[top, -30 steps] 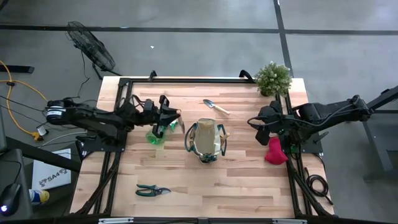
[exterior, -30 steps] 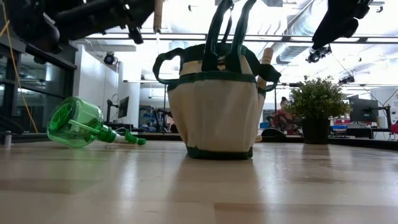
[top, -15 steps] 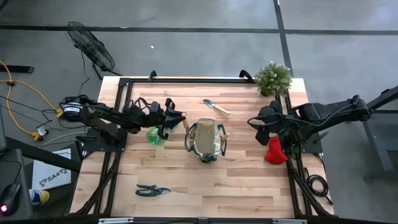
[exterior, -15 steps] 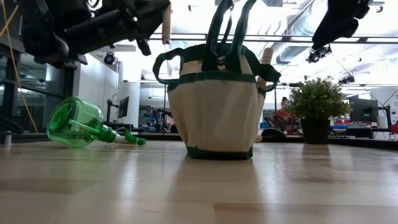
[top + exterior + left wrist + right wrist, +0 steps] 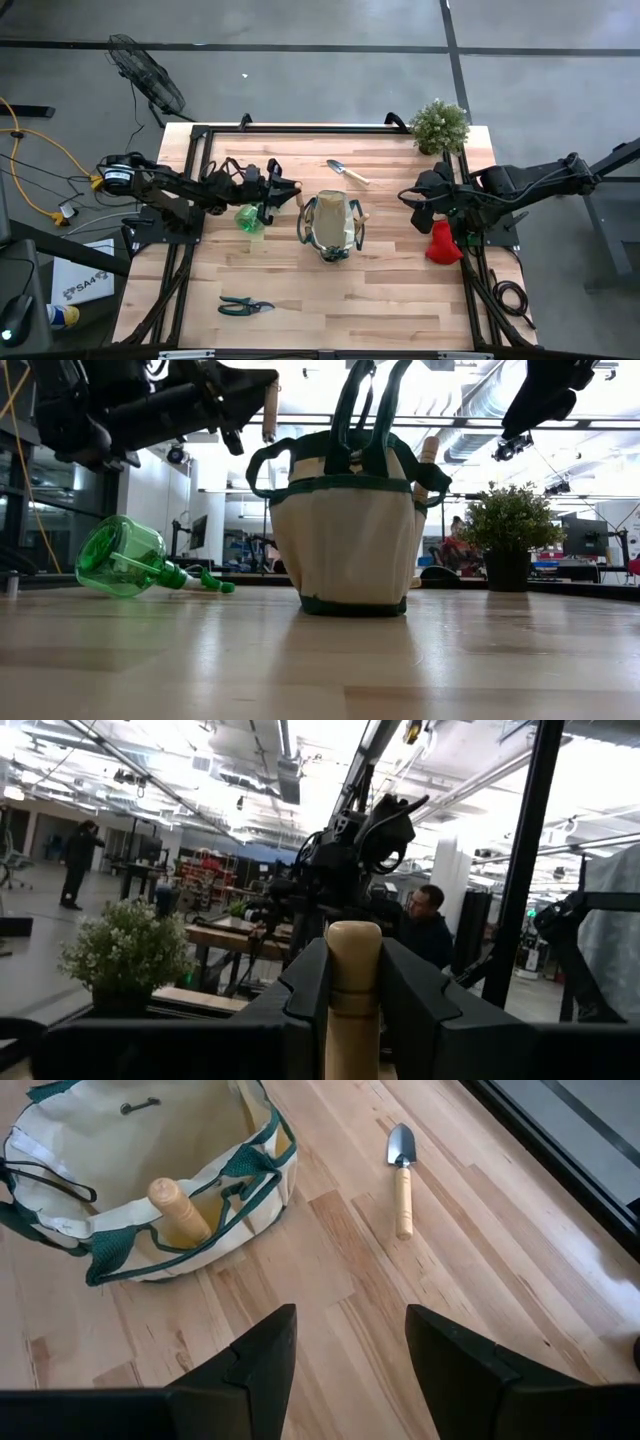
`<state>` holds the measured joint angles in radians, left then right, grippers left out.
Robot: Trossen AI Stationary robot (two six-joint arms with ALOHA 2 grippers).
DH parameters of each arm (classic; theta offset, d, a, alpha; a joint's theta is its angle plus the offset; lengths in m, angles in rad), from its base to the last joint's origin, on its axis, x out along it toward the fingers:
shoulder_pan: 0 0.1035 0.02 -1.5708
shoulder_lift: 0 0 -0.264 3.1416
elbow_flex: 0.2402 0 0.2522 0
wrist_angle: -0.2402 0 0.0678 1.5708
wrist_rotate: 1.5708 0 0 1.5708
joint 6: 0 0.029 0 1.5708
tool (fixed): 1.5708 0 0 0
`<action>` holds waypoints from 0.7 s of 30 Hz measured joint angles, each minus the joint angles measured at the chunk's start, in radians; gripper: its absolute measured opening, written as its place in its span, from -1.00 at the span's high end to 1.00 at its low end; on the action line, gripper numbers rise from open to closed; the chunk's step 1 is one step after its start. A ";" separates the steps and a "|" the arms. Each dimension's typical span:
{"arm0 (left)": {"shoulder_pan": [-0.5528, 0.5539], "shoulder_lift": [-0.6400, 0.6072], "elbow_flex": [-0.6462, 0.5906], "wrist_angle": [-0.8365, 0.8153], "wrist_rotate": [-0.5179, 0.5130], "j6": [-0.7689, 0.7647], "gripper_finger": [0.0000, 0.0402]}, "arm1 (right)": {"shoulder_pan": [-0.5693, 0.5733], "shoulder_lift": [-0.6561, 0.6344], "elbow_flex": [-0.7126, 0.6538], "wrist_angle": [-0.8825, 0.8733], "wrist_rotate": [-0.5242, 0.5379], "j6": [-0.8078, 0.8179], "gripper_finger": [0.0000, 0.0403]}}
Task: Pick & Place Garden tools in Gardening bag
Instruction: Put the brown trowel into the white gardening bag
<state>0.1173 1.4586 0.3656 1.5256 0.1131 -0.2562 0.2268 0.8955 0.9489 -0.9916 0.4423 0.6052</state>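
Left hand [image 5: 287, 190] clamped on a wooden tool handle [image 5: 353, 982], beside the bag [image 5: 331, 226]: rigid, light, best held mid-handle. Right hand [image 5: 345, 1342] apart, idle.

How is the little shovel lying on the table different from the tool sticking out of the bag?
The trowel lies flat on the table, its metal blade showing. The pocketed tool stands upright in the bag, and only its handle shows. The trowel lies apart from the bag; the other is tucked into it. Both have pale wooden handles.
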 joint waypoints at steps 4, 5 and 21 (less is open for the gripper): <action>0.000 0.000 0.000 -0.001 0.000 0.032 0.70 | 0.000 0.000 0.000 0.000 0.000 0.000 0.10; 0.000 0.000 0.000 -0.001 0.000 0.040 0.70 | 0.000 0.000 0.000 0.000 0.000 0.000 0.10; 0.000 0.000 0.081 -0.156 0.139 0.153 0.70 | 0.000 0.000 0.000 0.000 0.000 0.000 0.10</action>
<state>0.1177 1.4586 0.4465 1.3697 0.2521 -0.1033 0.2268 0.8955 0.9489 -0.9913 0.4419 0.6052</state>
